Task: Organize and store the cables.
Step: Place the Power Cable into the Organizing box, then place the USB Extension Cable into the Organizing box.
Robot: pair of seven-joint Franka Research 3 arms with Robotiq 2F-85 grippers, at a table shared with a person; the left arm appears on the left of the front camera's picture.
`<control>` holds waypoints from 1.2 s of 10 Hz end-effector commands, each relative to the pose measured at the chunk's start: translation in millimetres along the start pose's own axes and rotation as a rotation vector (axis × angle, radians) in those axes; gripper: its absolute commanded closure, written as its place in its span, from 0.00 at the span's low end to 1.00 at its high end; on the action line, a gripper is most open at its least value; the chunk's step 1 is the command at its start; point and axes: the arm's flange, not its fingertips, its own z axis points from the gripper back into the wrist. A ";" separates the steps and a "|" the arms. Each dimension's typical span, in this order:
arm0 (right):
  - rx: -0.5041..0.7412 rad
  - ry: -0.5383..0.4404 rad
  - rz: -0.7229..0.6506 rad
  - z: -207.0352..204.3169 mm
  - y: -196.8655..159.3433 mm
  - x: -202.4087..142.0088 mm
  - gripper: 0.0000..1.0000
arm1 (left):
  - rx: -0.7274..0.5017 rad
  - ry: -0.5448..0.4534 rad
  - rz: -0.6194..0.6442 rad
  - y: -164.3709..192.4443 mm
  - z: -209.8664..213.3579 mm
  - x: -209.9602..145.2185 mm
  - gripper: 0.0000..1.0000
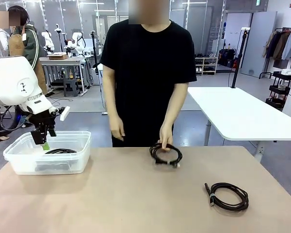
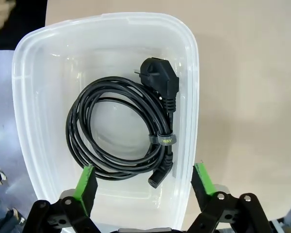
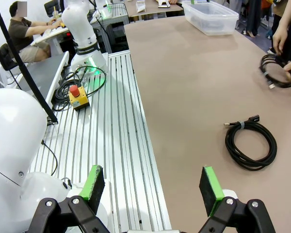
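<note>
Left pincer (image 2: 144, 169) gapes wide and empty above a coiled cable (image 2: 162, 140) in the clear bin (image 2: 196, 97); right pincer (image 3: 153, 172) likewise wide.

Three cables (image 1: 61, 151) (image 1: 166, 154) (image 1: 228, 196), one bin (image 1: 24, 162)

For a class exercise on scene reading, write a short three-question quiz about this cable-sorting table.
1. True or false: a strap binds the coiled cable in the clear bin.
2. How many cable coils are outside the bin? A) one B) two C) three
3. Fill in: the left gripper hangs over the bin with jaws ____.
Key: 1 true. 2 B: held coil at the person's hand, loose coil on the table. 3 open.
</note>
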 end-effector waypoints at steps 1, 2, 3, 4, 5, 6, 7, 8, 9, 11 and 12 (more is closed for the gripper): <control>-0.004 -0.014 0.017 2.5 -0.2 0.9 0.00 | 0.000 -0.024 0.025 -5.4 5.4 -3.5 0.00; -0.004 -0.014 0.017 2.5 -0.2 0.9 0.00 | 0.011 -0.038 0.036 -9.1 5.1 -3.3 0.00; -0.004 -0.014 0.017 2.5 -0.2 0.9 0.00 | 0.003 0.000 0.003 -0.2 2.1 -0.7 0.00; -0.004 -0.014 0.017 2.5 -0.2 0.9 0.00 | 0.003 0.000 0.003 -0.2 2.1 -0.7 0.00; -0.004 -0.014 0.017 2.5 -0.2 0.9 0.00 | 0.003 0.000 0.003 -0.2 2.1 -0.7 0.00; -0.004 -0.014 0.017 2.5 -0.2 0.9 0.00 | 0.003 0.000 0.003 -0.2 2.1 -0.7 0.00; -0.004 -0.014 0.017 2.5 -0.2 0.9 0.00 | 0.003 0.000 0.003 -0.2 2.1 -0.7 0.00; -0.004 -0.014 0.017 2.5 -0.2 0.9 0.00 | 0.003 0.000 0.003 -0.2 2.1 -0.7 0.00; -0.004 -0.014 0.017 2.5 -0.2 0.9 0.00 | 0.003 0.000 0.003 -0.2 2.1 -0.7 0.00; -0.004 -0.014 0.017 2.5 -0.2 0.9 0.00 | 0.003 0.000 0.003 -0.2 2.1 -0.7 0.00; -0.004 -0.014 0.017 2.5 -0.2 0.9 0.00 | 0.003 0.000 0.003 -0.2 2.1 -0.7 0.00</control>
